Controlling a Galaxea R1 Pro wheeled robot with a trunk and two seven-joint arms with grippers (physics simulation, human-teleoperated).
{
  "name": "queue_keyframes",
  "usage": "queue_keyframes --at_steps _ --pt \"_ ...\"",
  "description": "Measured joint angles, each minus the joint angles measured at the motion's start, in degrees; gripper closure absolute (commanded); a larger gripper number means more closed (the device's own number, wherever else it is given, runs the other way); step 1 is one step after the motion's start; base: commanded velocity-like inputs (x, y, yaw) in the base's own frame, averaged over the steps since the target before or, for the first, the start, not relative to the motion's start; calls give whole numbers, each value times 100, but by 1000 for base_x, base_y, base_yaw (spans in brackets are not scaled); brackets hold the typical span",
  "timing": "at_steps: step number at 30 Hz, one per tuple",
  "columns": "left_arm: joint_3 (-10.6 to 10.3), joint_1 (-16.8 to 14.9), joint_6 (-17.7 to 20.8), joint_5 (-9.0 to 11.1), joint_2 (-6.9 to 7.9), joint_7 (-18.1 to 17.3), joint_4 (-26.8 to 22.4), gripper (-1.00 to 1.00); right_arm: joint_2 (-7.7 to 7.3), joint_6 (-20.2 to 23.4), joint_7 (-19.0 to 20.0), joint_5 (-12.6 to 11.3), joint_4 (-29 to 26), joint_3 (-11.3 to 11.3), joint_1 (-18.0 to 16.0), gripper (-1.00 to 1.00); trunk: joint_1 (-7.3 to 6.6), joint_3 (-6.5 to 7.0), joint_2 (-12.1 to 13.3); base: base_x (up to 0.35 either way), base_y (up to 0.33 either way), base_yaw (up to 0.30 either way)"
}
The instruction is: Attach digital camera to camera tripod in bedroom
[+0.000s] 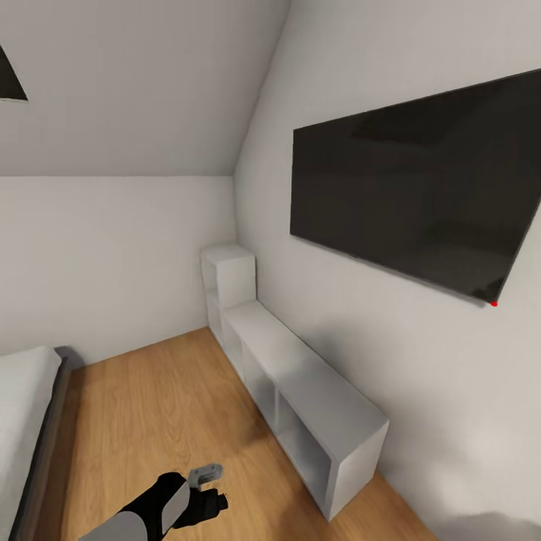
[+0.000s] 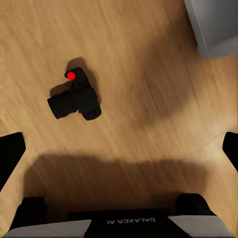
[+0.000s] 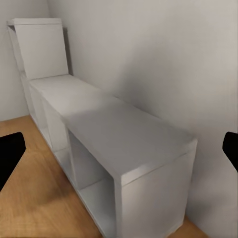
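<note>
On the light wood floor (image 2: 148,59) beneath my left end effector (image 2: 119,148) lay the small black digital camera (image 2: 74,99), its red round button (image 2: 71,75) showing, well clear of the black fingertips (image 2: 11,151) that stood spread wide apart with nothing between them. A corner of the white cube shelving (image 2: 213,25) sat near it. In my head view the left arm (image 1: 161,507) reached low over the floor, between the grey-framed white bed (image 1: 26,421) and the shelving (image 1: 300,391), which ran along the wall under the black wall TV (image 1: 413,195). My right end effector (image 3: 119,151) was likewise released, fingertips (image 3: 10,153) wide, facing the shelving's open cubes (image 3: 94,173).
</note>
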Motion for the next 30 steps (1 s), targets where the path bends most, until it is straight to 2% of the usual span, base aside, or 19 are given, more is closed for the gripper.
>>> queue_keyframes --at_steps 5,9,13,17,30 --pt "4 0 4 10 -16 11 171 -100 0 0 -4 0 2 0 0 -100 0 0 0 0 0 236" --pt "4 0 5 128 -46 20 252 -100 0 0 -2 0 3 -2 0 -100 0 0 0 0 0 238" --pt "4 -1 2 653 -82 39 309 -100 -4 -6 0 -1 2 -7 1 -100 0 0 0 0 0 173" --pt "1 -1 -2 762 -86 39 299 -100 -9 -8 2 0 2 -8 1 -100 0 0 0 0 0 38" --pt "-6 -1 -2 772 -78 35 267 -100 -9 -5 2 0 2 -8 1 -100 0 0 0 0 0 2"
